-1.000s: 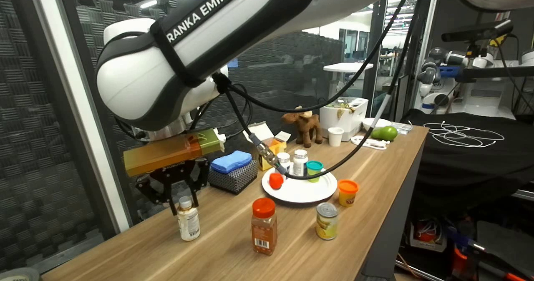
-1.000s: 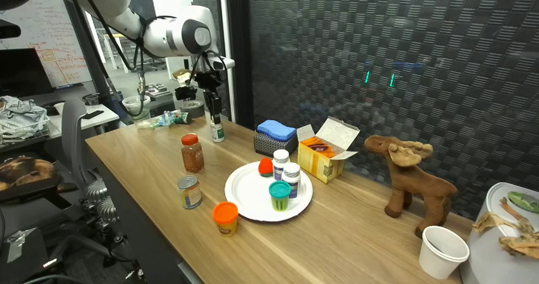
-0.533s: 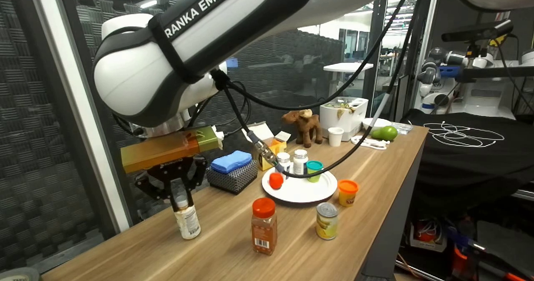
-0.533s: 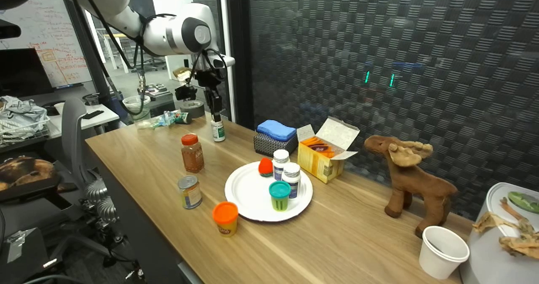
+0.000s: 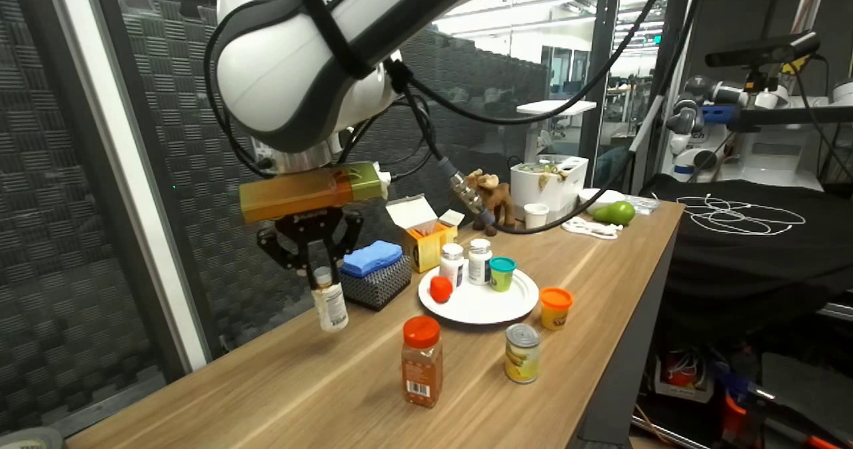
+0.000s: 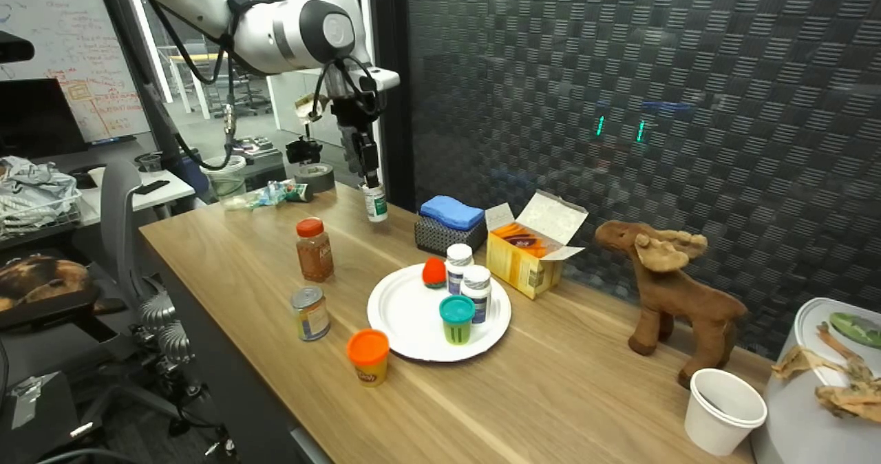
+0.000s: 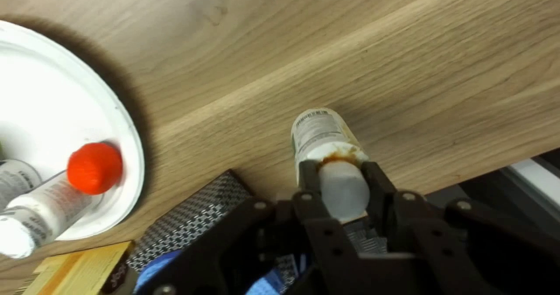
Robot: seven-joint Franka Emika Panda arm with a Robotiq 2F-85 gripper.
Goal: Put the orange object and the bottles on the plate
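- Aslant, a white bottle [image 5: 331,310] hangs above the wood-grained surface [image 5: 266,396], clasped by the hand [image 7: 340,166].
- Squat orange tub [image 6: 369,359] just beside the round plate [image 6: 407,321].
- Mesh-patterned block [image 6: 446,239], blue sponge [image 6: 452,213] atop, near the plate.

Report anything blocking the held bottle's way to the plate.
Nothing visible stands directly between the white bottle and the plate. The dark block under the blue sponge flanks the route; the red item sits on the plate's bottle-facing side.

We see the plate [image 7: 48,93] cut off by the wrist view's left edge; in an exterior view, a cable [image 5: 466,194] partly hides the toy moose [image 5: 500,199].
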